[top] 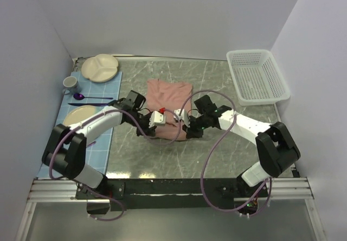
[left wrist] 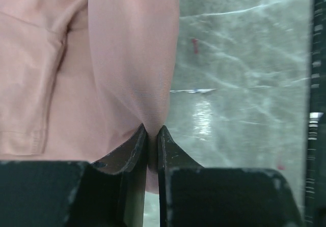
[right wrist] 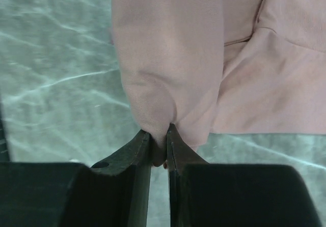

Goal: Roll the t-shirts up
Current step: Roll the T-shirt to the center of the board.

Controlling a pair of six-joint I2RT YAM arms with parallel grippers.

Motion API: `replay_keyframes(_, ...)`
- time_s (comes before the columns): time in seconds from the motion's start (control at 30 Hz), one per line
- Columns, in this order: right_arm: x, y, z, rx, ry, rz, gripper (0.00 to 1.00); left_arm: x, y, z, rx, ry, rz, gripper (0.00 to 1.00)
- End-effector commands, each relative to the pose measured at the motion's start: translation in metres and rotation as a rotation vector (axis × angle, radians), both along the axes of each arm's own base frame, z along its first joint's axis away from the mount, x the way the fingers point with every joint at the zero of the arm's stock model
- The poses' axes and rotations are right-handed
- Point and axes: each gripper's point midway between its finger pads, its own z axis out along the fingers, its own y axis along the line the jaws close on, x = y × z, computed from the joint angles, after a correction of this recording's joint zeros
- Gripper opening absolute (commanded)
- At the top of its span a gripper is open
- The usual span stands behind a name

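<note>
Left gripper and right gripper clamp the t-shirt at its near fold — apparently the hem; advance both evenly, fabric taut.

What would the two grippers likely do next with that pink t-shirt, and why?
Probably turn the pinched edge over and forward, both together. The left gripper and right gripper are each shut on a rounded fold at the near end of the t-shirt, while the rest lies flat on the table, unrolled.
</note>
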Motion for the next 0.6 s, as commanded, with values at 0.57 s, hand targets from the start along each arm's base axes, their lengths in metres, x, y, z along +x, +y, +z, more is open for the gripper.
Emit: replay_keyframes(0.57,0.026,-0.012,-0.016,0.032,0.552,-0.181,0.09,0.049,0.008,-0.038,0.053,0.515,0.065,0.17)
